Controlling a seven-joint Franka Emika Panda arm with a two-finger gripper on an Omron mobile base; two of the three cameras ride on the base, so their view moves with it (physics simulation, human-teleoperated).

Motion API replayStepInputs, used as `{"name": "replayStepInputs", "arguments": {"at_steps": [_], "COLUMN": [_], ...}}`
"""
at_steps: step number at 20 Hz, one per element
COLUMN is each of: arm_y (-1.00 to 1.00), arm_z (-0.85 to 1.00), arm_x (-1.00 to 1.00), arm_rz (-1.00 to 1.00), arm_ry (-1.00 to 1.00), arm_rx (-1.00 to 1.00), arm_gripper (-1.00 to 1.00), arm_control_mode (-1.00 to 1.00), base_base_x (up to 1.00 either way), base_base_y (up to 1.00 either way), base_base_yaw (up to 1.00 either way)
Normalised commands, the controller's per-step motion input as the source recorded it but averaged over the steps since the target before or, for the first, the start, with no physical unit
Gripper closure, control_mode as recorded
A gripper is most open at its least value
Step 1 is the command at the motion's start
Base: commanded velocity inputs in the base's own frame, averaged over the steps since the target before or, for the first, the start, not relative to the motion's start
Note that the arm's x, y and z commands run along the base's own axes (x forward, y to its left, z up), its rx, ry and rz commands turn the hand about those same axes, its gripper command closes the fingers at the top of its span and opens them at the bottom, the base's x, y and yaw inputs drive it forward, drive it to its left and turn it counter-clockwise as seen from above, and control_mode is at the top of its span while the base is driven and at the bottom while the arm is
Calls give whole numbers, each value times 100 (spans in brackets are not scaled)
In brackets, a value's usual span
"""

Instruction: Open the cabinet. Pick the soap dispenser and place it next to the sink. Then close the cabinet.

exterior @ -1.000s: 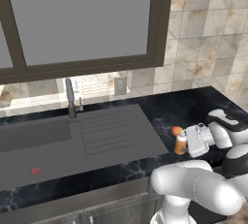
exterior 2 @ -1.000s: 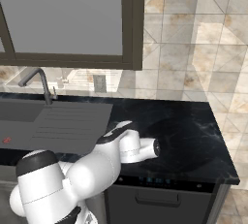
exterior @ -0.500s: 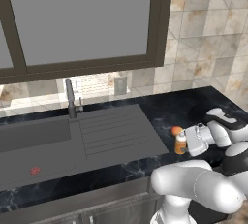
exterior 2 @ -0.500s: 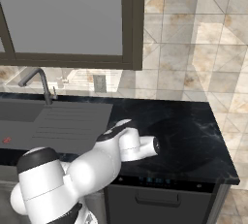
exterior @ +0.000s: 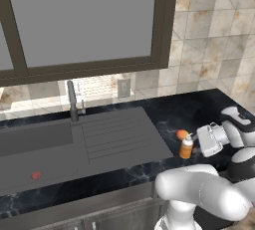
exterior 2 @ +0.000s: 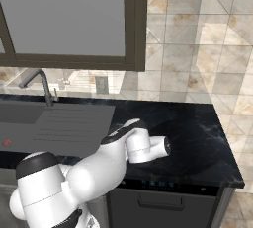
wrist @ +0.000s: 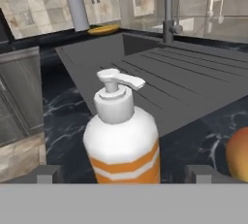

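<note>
Standing upright between the spread fingers (wrist: 48, 173): soap dispenser (wrist: 121, 136).

Soap dispenser (wrist: 122, 138), white with orange bands and a white pump, is seen upright on the dark marbled surface (wrist: 65, 126), between the tool's (wrist: 124, 173) spread fingertips (wrist: 47, 174), untouched. An orange fruit (wrist: 239, 154) lies at right. The grey sink (wrist: 160, 68), drainboard and faucet (wrist: 168, 9) are seen beyond; a paper towel roll (wrist: 77, 10) stands far back.

A glossy white arm (exterior 2: 84, 172) of rounded, bulbous segments with dark joints and black bands.
</note>
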Motion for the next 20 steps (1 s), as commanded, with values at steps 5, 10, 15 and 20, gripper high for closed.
{"name": "replayStepInputs", "arguments": {"at_steps": [5, 10, 15, 20], "arm_y": [-20, -18, -4, 12], "arm_z": [30, 44, 81, 90], "arm_x": [-19, -32, -30, -22], "arm_rz": [0, 0, -3, -9], "arm_ry": [-1, 0, 4, 5], "arm_rx": [0, 0, 0, 0], "arm_gripper": [-100, -100, -100, -100], "arm_control_mode": [-100, -100, -100, -100], "base_base_x": [0, 0, 0, 0], "base_base_y": [0, 0, 0, 0], "base_base_yaw": [0, 0, 0, 0]}}
